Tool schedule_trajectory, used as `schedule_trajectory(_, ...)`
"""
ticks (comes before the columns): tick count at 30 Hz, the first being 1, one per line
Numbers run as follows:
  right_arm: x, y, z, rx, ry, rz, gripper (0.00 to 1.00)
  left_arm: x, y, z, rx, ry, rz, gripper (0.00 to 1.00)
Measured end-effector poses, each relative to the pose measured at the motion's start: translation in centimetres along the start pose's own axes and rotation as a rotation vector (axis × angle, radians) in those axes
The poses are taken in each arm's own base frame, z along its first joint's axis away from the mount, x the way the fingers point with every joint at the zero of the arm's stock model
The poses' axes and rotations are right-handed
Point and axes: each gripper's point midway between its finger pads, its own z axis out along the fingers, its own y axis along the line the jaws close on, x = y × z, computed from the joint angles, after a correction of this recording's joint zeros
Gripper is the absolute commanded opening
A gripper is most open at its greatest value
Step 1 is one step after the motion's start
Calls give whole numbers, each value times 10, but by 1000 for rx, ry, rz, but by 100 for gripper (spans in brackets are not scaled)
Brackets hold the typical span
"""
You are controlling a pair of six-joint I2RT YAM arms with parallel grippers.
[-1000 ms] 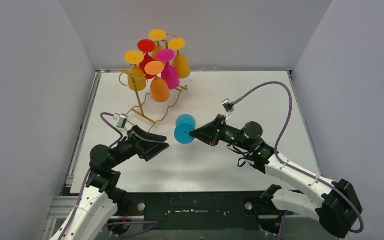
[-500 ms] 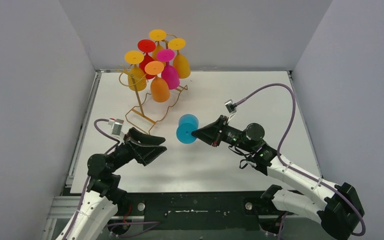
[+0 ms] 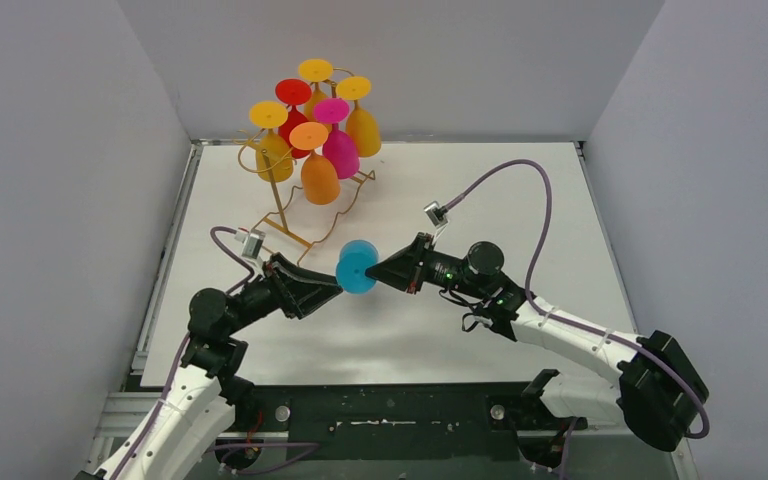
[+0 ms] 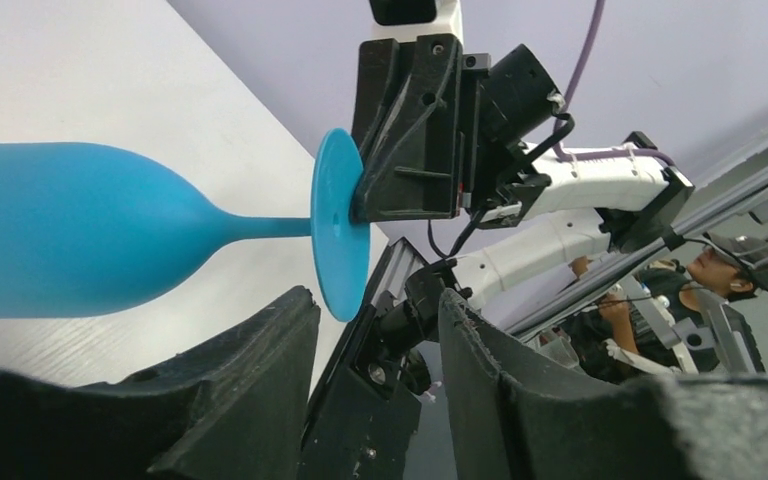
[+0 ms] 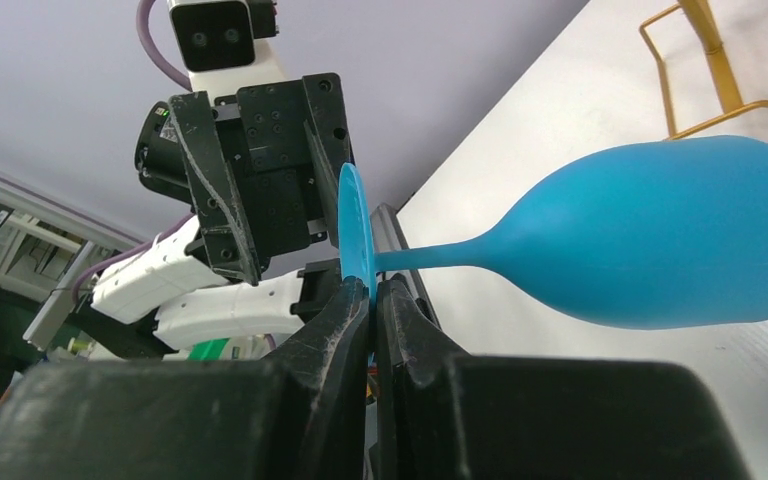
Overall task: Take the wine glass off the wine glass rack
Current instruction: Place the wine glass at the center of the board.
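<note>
A blue wine glass (image 3: pixel 358 266) hangs upside down above the table, off the gold wine glass rack (image 3: pixel 282 222). My right gripper (image 3: pixel 373 274) is shut on the rim of its round foot (image 5: pixel 356 228), and the bowl (image 5: pixel 660 235) points down toward the table. My left gripper (image 4: pixel 375 297) is open with a gap between its fingers. The near edge of the foot (image 4: pixel 341 240) sits just beyond its left fingertip, and nothing is between the jaws. In the top view the left gripper (image 3: pixel 334 287) nearly meets the right one at the foot.
Several glasses, yellow, red, orange (image 3: pixel 318 172) and pink (image 3: pixel 339 150), hang bowl-down on the rack at the back left. White walls close in the table (image 3: pixel 480 200) on three sides. A purple cable (image 3: pixel 520 180) arcs over the right arm.
The right arm carried the blue glass left toward the left arm. The left gripper came up to the glass's foot, and its jaws narrowed.
</note>
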Motion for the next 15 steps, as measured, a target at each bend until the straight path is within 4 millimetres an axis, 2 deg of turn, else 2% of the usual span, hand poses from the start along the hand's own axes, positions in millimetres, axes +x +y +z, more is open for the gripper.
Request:
schedule_trajectory(5, 4, 12, 9, -53, 14, -13, 0, 3, -8, 1, 37, 18, -8, 33)
schedule_trajectory(11, 11, 22, 19, -103, 39, -24, 0, 9, -7, 2, 45, 50, -43, 15)
schedule_trajectory(15, 13, 25, 20, -117, 45, -28, 0, 14, -7, 1, 49, 50, -64, 14)
